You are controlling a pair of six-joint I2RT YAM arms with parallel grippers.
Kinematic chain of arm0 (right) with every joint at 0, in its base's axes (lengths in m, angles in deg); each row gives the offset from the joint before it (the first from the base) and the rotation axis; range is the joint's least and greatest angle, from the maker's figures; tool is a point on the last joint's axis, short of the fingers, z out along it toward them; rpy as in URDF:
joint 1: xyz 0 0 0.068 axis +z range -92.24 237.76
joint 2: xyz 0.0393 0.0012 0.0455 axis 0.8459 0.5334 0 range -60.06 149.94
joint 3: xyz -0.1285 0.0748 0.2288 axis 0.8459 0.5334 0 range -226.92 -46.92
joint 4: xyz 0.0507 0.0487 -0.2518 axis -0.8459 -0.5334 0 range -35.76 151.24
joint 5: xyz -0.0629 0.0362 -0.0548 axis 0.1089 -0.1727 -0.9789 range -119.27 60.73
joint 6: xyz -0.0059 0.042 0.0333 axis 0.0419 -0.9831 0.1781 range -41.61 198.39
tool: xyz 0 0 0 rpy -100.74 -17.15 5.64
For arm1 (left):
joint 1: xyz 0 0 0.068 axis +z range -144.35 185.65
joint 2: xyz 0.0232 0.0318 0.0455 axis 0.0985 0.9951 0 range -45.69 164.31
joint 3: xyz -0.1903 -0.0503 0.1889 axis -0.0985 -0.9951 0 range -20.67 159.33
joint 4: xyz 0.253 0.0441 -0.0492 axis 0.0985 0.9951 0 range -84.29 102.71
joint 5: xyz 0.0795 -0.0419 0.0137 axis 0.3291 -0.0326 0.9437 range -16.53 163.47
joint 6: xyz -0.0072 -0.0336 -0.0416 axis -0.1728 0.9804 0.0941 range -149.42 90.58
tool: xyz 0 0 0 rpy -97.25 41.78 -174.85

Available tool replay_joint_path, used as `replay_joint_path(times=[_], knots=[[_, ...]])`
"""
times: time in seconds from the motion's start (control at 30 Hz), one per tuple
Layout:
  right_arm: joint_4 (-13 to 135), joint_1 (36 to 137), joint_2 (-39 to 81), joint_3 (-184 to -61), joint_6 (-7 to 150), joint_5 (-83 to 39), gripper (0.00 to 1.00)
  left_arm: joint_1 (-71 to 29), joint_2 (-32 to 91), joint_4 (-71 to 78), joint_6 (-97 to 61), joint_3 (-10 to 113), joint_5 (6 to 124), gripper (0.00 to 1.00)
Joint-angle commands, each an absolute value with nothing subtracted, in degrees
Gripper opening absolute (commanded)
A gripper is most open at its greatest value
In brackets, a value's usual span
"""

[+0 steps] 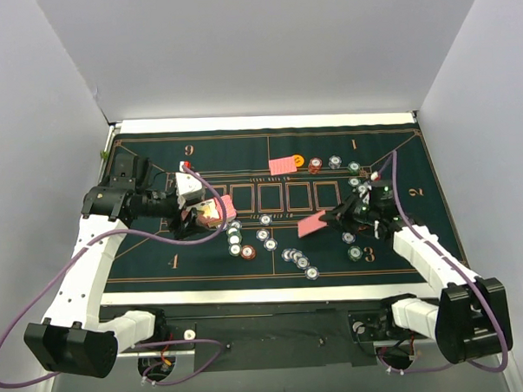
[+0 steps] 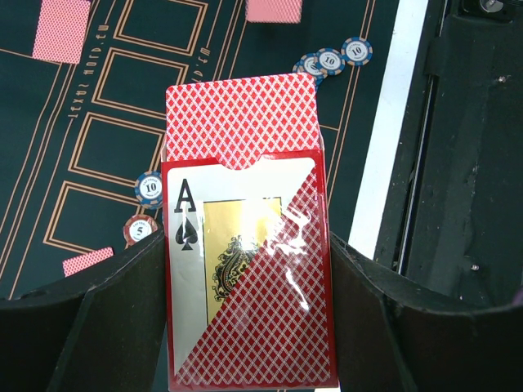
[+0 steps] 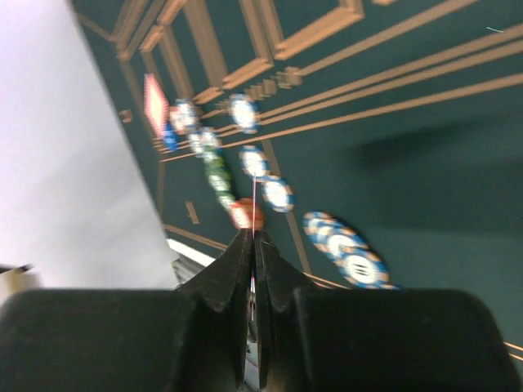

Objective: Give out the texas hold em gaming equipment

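Within right gripper (image 3: 253, 238), seemingly one playing card (image 1: 312, 222)

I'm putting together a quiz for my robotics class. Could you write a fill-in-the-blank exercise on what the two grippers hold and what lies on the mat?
1. The left gripper holds a card box printed with the ace of ____.
2. The right gripper pinches one playing card over the dark ____ mat.
3. In the left wrist view, the chip nearest the mat's white border is numbered ____.

Missing words: spades; green; 10.
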State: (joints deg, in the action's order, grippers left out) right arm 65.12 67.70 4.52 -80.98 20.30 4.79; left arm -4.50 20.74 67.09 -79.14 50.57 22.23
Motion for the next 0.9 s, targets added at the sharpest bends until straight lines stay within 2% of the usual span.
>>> replay_joint_path(times=[0.0,0.33,0.87], knots=[[61.51,66.20,5.42,-77.07,26.61,-1.23,0.00,-4.72,19.53,65.03,-79.08,53.95,19.15,0.39],[59.49,64.97,6.12,-74.60,32.50,-11.86,0.00,-4.63,19.26,65.30,-79.08,53.77,19.15,0.39],[60.71,64.53,15.26,-79.79,35.50,-11.43,0.00,-4.63,19.35,65.30,-79.17,53.86,19.33,0.39]])
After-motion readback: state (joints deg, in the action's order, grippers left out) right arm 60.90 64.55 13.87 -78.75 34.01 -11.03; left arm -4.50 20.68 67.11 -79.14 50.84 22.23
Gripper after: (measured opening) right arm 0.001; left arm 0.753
